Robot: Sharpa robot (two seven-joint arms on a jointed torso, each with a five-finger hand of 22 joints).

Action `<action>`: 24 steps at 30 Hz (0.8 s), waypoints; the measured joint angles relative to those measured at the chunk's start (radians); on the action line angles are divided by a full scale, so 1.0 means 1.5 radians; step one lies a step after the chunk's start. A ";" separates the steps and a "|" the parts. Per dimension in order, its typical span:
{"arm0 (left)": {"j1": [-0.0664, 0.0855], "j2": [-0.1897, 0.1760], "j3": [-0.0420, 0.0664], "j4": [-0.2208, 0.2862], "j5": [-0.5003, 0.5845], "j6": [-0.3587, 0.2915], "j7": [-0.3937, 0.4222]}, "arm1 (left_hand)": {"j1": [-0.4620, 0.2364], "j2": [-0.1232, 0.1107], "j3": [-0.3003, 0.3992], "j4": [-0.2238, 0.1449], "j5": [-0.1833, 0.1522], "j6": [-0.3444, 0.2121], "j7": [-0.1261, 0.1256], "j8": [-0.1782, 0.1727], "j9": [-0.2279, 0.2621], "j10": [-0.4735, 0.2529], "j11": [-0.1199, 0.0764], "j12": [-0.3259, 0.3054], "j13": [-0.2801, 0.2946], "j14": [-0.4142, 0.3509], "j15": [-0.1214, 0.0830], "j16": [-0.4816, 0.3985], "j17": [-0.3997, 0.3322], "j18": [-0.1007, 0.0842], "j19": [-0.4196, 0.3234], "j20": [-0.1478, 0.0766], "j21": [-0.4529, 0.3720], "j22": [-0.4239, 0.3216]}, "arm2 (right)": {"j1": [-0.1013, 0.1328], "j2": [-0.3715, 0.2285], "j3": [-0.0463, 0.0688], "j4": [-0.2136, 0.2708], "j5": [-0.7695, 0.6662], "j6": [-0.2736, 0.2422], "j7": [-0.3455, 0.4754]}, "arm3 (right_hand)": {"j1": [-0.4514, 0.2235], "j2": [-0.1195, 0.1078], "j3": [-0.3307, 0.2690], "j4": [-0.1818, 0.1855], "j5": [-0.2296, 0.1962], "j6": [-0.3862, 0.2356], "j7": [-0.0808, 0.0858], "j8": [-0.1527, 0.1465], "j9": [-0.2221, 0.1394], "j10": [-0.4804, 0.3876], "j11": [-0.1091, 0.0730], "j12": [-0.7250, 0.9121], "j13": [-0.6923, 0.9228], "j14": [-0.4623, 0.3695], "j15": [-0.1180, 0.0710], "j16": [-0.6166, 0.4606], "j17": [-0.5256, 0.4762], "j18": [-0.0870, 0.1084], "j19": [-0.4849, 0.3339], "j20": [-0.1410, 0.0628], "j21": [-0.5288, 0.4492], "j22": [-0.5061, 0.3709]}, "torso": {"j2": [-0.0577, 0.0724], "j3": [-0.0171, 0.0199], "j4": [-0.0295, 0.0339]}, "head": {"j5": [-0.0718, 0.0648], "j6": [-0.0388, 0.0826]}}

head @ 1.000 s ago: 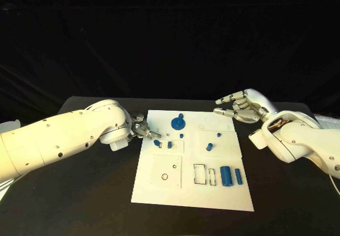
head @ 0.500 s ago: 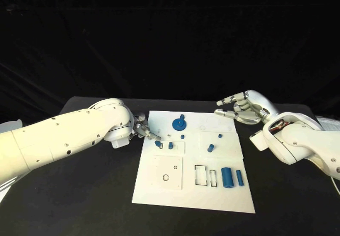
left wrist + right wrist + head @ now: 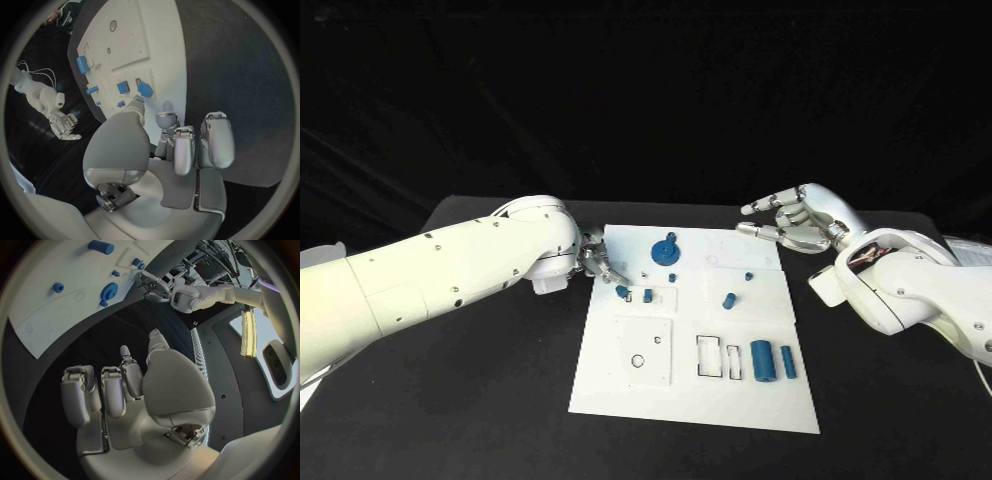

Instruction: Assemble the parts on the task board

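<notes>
Task board [image 3: 697, 390] mid-surface, blue parts on it, left hand [image 3: 599, 262] at its left edge.
Left fingers reach small blue part [image 3: 622, 292], grasp state unclear; right hand [image 3: 795, 222] hovers released. Pinch low, lift straight.

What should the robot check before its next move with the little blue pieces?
1. Left hand near a small blue piece at the white board's left edge: ok.
2. Left hand holding that piece: cannot tell.
3. Right hand empty, fingers apart, off the board: ok.
4. Blue gear on the board: ok.
5. Two blue cylinders lying by the slots: ok.
</notes>
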 measured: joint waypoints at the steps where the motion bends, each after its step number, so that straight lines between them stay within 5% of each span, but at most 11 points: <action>1: 0.000 0.001 0.000 -0.001 -0.001 0.002 0.000 | 0.006 0.001 0.000 0.000 0.000 0.002 0.002 0.000 0.000 0.000 0.000 0.000 0.000 0.000 0.000 0.000 0.000 0.000 0.000 0.000 0.001 0.000 | 0.000 0.000 0.000 0.000 0.000 0.000 0.000 | 0.000 0.000 0.000 0.000 0.000 0.000 0.000 0.000 0.000 0.000 0.000 0.000 0.000 0.000 0.000 0.000 0.000 0.000 0.000 0.000 0.000 0.000 | 0.000 0.0001 0.0000 | 0.000 0.000; 24: 0.001 0.008 -0.001 -0.007 0.003 0.035 0.004 | 0.041 0.014 0.004 -0.004 0.000 0.023 0.000 -0.009 -0.003 0.002 0.002 0.006 0.002 0.000 0.000 0.000 0.000 0.000 0.000 0.000 0.009 0.000 | 0.000 0.000 0.000 0.000 0.000 0.001 0.000 | 0.000 0.000 0.000 0.000 0.000 0.000 0.000 0.000 0.000 0.000 0.000 0.000 0.000 0.000 0.000 0.000 0.000 0.000 0.000 0.000 0.000 0.000 | -0.001 0.0006 0.0004 | 0.000 -0.002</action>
